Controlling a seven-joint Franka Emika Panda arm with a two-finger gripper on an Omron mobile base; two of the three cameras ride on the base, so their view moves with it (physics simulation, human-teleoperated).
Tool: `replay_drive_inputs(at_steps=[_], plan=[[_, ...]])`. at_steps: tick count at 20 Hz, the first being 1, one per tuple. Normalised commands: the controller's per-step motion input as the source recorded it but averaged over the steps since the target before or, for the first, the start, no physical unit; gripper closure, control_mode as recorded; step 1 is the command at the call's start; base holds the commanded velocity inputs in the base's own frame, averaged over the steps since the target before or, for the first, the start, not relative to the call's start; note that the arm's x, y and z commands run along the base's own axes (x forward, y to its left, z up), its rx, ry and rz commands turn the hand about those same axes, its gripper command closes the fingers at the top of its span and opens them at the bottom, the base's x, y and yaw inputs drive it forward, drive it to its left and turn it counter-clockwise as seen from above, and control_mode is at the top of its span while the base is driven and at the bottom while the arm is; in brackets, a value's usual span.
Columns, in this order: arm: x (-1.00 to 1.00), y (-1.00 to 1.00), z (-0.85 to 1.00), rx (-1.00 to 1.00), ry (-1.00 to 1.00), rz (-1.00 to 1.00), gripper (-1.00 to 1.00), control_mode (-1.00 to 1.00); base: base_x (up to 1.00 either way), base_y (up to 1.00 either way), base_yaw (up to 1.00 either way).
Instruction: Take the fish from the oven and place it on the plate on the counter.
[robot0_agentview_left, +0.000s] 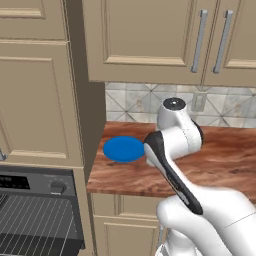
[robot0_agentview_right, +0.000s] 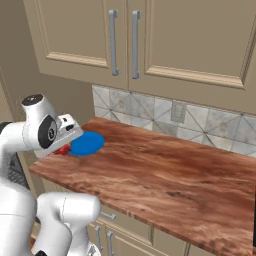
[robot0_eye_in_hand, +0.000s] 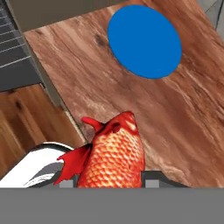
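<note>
Fish (robot0_eye_in_hand: 114, 153) in jaws, over counter (robot0_eye_in_hand: 87, 74), near plate (robot0_eye_in_hand: 144, 40).

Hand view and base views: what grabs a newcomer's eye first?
In the hand view the red-orange scaly fish looms large at the bottom, held in the tool above the counter's edge. Beyond it the bright blue plate lies bare on the reddish wood. In the left base view the white arm bends over the counter beside the plate, with the black oven low on the left.
</note>
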Motion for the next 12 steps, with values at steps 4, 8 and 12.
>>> replay_drive_inputs(at_steps=[4,8,12], plan=[[0.80,0.13,-0.45,0.07,0.00,0.15,1.00,-1.00,0.00,0.00,0.00],[1.00,0.00,-0.71,0.25,0.00,0.08,1.00,-1.00,0.00,0.00,0.00],[1.00,0.00,-0.91,0.26,0.00,0.07,1.00,-1.00,0.00,0.00,0.00]])
